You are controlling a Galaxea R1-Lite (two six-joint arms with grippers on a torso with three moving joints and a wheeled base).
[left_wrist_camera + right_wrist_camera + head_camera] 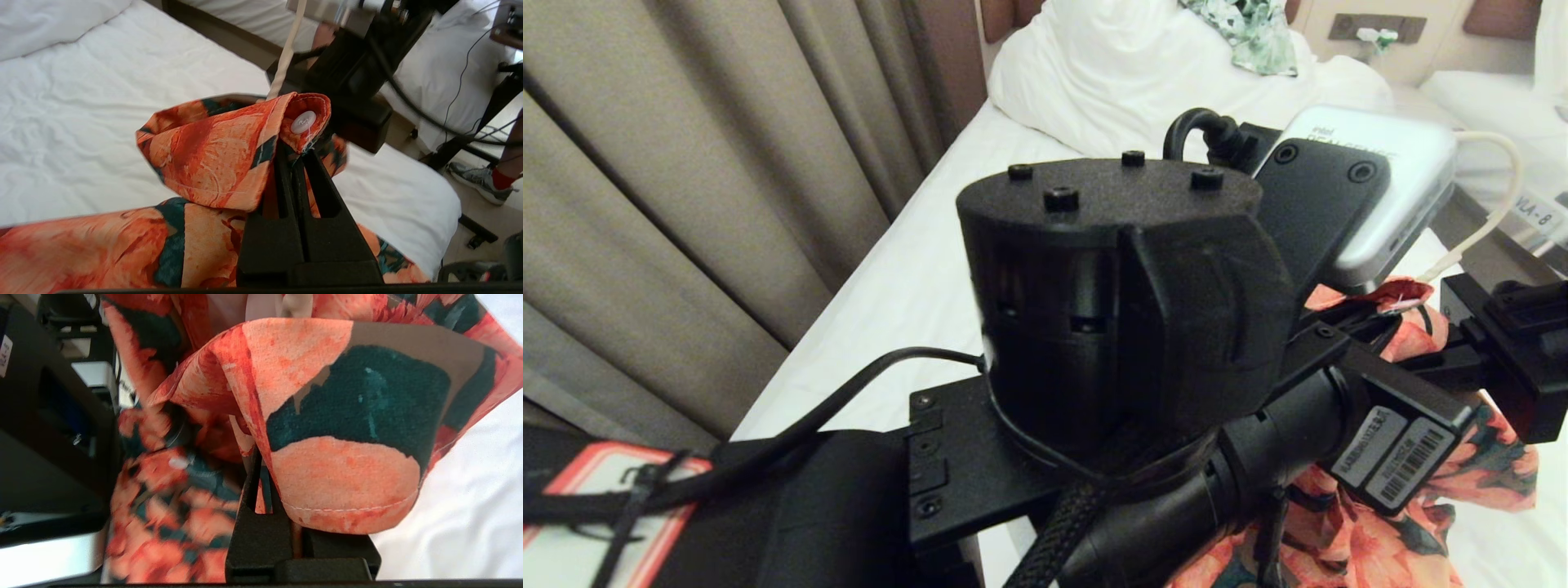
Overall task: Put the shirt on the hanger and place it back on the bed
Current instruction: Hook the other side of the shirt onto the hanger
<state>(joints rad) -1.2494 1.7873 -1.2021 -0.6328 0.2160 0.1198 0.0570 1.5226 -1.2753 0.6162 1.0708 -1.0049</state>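
Head view mostly blocked by a black arm joint (pixel 1123 310) close to the lens, with only scraps of the shirt (pixel 1347 531) showing beneath and beside it, hanging above the white sheet of the bed (pixel 907 278). Behind the joint, a silver camera (pixel 1388 188) lettered "intel REALSENSE", only partly readable; lower down, a barcode sticker (pixel 1409 461) with print too small to read, and at the right edge a tag reading "VLA-8" or thereabouts (pixel 1535 216). Bunched white duvet (pixel 1127 73) at the far end of the bed, a green-and-white leaf-print garment (pixel 1250 28) lying on it. Beige curtains (pixel 686 188) along the left. Shown best from the left wrist: left gripper (pixel 296 163) clamped shut on a folded edge of the shirt (pixel 212 151) right beside a white button (pixel 303 121), cloth lifted clear of the bed (pixel 81 122); a cream-white rod, likely the hanger (pixel 286 53), rising out of the fold, touching the fabric; a second bed (pixel 433 77) and someone's shoe with a red sock (pixel 486 183) on the floor beyond. Shown only from the right wrist: right gripper (pixel 265 490) closed on another hemmed edge of the shirt (pixel 351 416), fabric draped over the black fingers (pixel 255 522), white sheet (pixel 470 506) beneath. No way to tell from any view whether the hanger sits inside the shoulders.
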